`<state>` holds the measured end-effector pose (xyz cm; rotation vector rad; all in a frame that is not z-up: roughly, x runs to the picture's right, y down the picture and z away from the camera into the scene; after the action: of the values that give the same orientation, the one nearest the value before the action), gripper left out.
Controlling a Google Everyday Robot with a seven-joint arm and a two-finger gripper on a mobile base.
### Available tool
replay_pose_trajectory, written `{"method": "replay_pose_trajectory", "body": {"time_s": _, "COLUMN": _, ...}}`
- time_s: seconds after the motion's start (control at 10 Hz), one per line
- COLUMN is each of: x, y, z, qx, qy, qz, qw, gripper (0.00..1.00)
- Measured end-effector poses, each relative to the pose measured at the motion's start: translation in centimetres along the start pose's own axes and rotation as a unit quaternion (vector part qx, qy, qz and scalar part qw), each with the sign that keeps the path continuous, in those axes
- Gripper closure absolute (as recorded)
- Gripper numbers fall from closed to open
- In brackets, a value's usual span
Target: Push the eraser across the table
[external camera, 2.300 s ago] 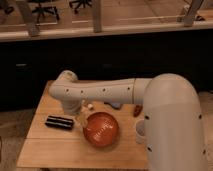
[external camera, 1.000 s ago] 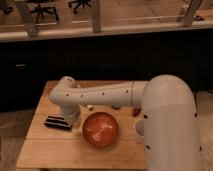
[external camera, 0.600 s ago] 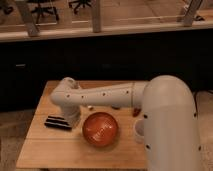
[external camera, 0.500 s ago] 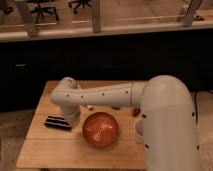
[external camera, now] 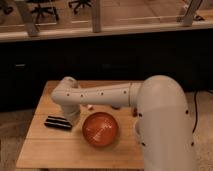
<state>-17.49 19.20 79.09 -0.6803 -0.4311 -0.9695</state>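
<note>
The gripper (external camera: 73,117) hangs from the white arm's bent wrist, low over the table (external camera: 55,152), near the plank top. The eraser (external camera: 57,122) lies flat on the wood just beside the gripper, on the side facing away from the orange bowl (external camera: 100,131), with its near end right at the gripper (whether they touch cannot be told). The bowl sits close on the gripper's other side. The gripper is closed, most likely on something; what it grasps cannot be told.
</note>
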Motion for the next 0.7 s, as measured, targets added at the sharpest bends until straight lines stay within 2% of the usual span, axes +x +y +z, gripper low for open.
{"method": "replay_pose_trajectory", "body": {"time_s": 0.7, "x": 0.8, "y": -1.1, "z": 1.3, "qx": 0.006, "qy": 0.003, "qz": -0.004, "qw": 1.0000, "gripper": 0.98}}
